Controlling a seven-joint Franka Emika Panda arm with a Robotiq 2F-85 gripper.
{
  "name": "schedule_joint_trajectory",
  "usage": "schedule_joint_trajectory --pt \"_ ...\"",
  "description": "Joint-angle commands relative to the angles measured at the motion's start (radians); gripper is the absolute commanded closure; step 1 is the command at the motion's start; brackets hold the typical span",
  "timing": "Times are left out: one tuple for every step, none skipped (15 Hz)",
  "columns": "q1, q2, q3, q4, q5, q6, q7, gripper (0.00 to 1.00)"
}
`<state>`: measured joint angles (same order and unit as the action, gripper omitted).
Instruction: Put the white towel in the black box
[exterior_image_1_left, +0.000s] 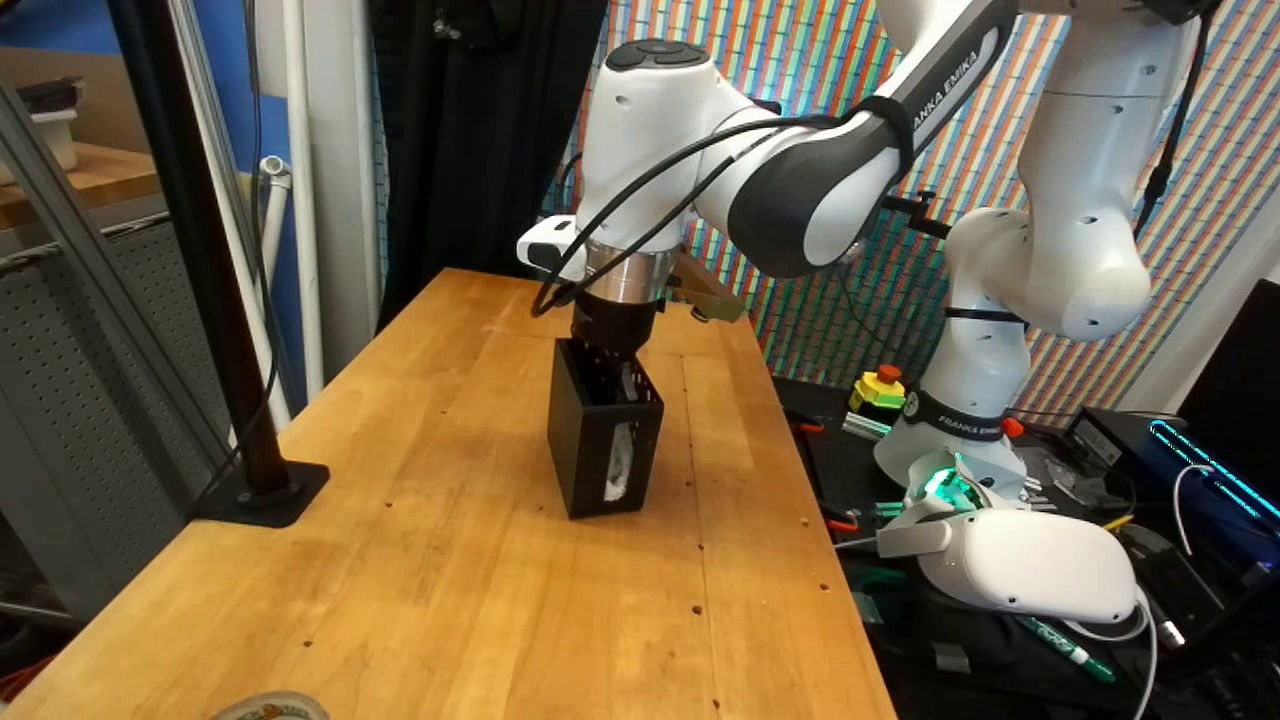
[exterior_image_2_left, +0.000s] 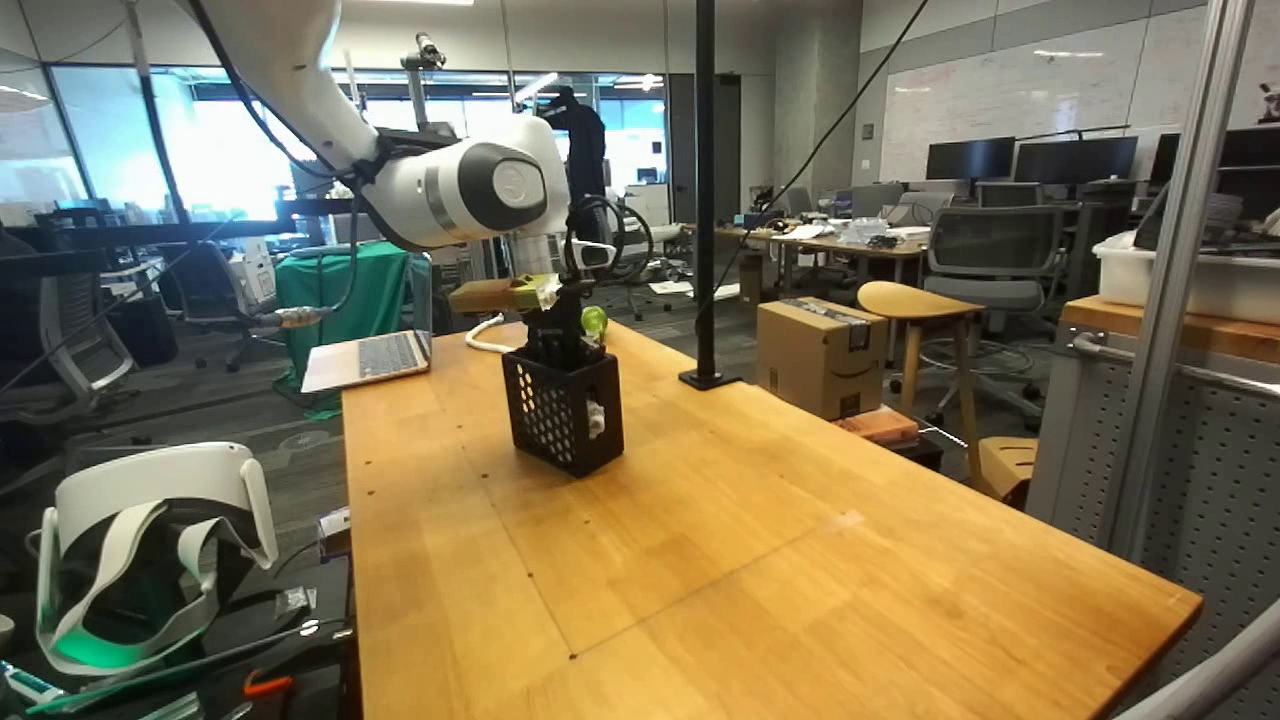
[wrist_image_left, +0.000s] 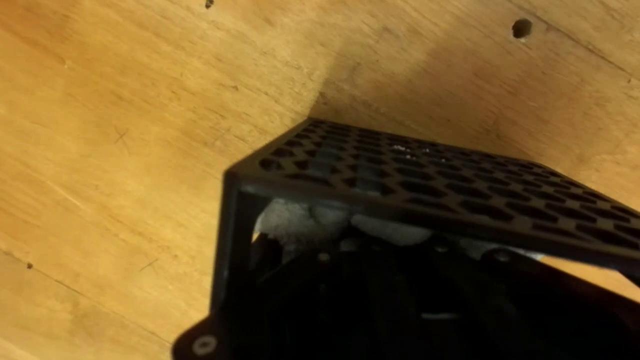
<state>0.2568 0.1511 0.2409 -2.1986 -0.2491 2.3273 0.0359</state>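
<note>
Wrist view: the black box spans my picture from three o'clock round to eight, its long wall pierced by rows of stretched hexagons, its corners crisp. Whether it is metal or plastic I can't tell. Just past its rim, between five and seven o'clock, I see the white towel, fuzzy, soft-edged, bunched into rounded lumps. It is inside the box. In both exterior views a pale strip of it shows through the slot in the box's end wall, crumpled there too, with the rest behind the walls.

The tool points down into the box's open top, toward six o'clock. Its fingertips are out of sight below the rim, and my wrist picture goes nearly black there, so I can't tell whether they are spread, together or pinching the towel.

The box stands upright on the tabletop, smooth blond wood with straight seams and small dark holes. With the box as dial centre in an exterior view, a round patterned object sits at eight o'clock, mostly cut off by the lower edge, too little showing for me to name; a white headset with a smooth rounded shell lies between three and four. Again from the box, an open laptop sits between nine and ten in an exterior view.
</note>
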Motion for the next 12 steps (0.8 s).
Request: schedule_joint_trajectory --pt "-0.022 0.073 -0.017 0.004 0.049 0.037 -0.051 0.87" --pt "-0.024 0.077 -0.019 0.005 0.056 0.038 -0.054 0.87" --pt "-0.026 0.081 -0.020 0.006 0.064 0.036 -0.058 0.87" --pt "-0.025 0.080 -0.020 0.006 0.069 0.034 -0.058 0.87" --pt "-0.023 0.074 -0.020 0.005 0.071 0.033 -0.057 0.87" --pt "-0.018 0.057 -0.019 0.003 0.062 0.032 -0.049 0.87" --pt "-0.012 0.036 -0.016 0.000 0.050 0.031 -0.038 0.87" --pt "-0.003 0.007 -0.012 -0.004 0.031 0.022 -0.023 0.87" --pt "0.005 -0.012 -0.009 -0.007 0.012 0.015 -0.011 0.87" --pt "0.015 -0.032 -0.005 -0.008 -0.010 0.006 0.000 0.87" --pt "0.022 -0.050 -0.001 -0.008 -0.032 -0.006 0.004 0.87" --pt "0.029 -0.068 0.002 -0.004 -0.057 -0.020 0.009 0.87"
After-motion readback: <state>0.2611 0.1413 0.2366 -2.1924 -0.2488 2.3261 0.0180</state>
